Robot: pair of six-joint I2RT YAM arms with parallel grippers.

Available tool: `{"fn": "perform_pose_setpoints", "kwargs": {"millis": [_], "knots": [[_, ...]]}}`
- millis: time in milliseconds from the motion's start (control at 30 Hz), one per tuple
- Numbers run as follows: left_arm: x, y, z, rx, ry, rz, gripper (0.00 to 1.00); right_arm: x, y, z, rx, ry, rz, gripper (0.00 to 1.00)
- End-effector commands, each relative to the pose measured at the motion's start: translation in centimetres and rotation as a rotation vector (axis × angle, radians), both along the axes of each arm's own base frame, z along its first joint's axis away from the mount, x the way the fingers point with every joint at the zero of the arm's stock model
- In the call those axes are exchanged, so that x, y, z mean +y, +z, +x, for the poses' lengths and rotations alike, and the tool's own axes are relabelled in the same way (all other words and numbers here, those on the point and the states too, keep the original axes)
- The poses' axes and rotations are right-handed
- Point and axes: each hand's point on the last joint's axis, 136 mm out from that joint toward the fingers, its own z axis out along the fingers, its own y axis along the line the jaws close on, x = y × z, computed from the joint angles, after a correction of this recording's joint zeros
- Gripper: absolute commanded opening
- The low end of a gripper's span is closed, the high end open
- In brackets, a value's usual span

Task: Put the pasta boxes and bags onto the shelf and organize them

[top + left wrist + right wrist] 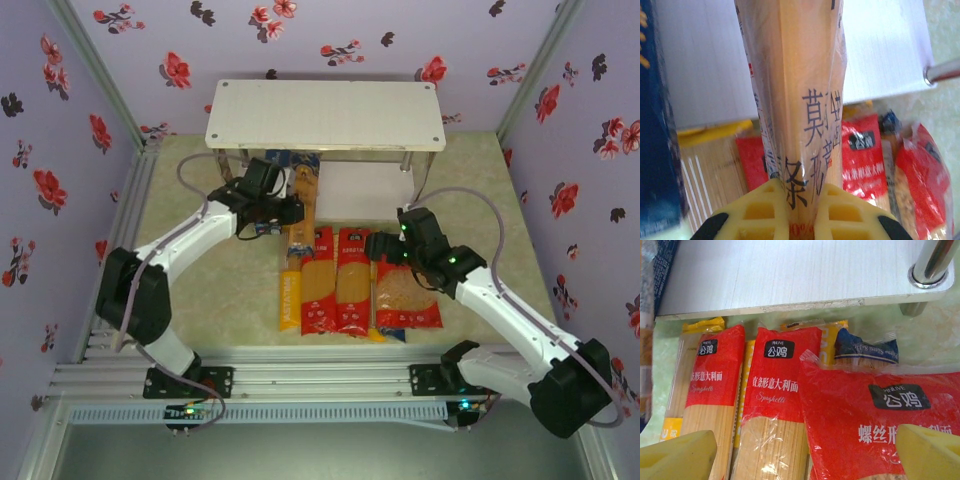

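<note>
Left gripper (pixel 802 202) clenched on yellow packet (pixel 795 100), aimed 12 o'clock at shelf (pixel 880 50). We fear soft packet sags, snags shelf edge. Right gripper (pixel 804 452) released over wide red bag (pixel 880 410).

Ahead of the left gripper (pixel 801 210), around its clamped packet (pixel 800 75), the lower board (pixel 705 65) lies bare. A blue box (pixel 657 125) crowds the left and a metal leg (pixel 942 72) stands far right. Before the right gripper (pixel 805 452), jaws apart, the board is bare too, with the same leg (pixel 932 262) upper right and bags (pixel 775 390) packed below.
</note>
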Motion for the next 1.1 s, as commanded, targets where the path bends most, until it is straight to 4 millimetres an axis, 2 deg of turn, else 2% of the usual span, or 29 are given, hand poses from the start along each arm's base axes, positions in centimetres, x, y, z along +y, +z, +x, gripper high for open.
{"fn": "perform_pose_setpoints", "kwargs": {"millis": [0,133,300,567,767,1067], "knots": [[-2.3,5.8,4.2,-0.224,-0.047,-0.100,0.00,0.5,1.9,1.0,-0.052,0.003,0.004,0.93],[-2.3,5.1,5.8,-0.221,-0.052,-0.079,0.00,0.7,2.0,1.4,-0.058,0.006,-0.003,0.93],[-1.4,4.2,7.3,-0.208,-0.024,-0.066,0.00,0.8,1.5,1.6,-0.048,0.009,-0.017,0.94],[-1.5,2.9,8.6,-0.228,-0.005,-0.080,0.00,1.2,0.9,2.1,-0.033,0.014,-0.024,0.94],[-1.7,2.8,9.7,-0.329,0.023,-0.129,0.00,1.5,0.5,2.3,-0.020,0.020,-0.025,0.94],[-1.1,1.2,10.8,-0.348,0.020,-0.035,0.00,1.4,0.1,2.3,-0.011,0.016,-0.036,0.94]]}}
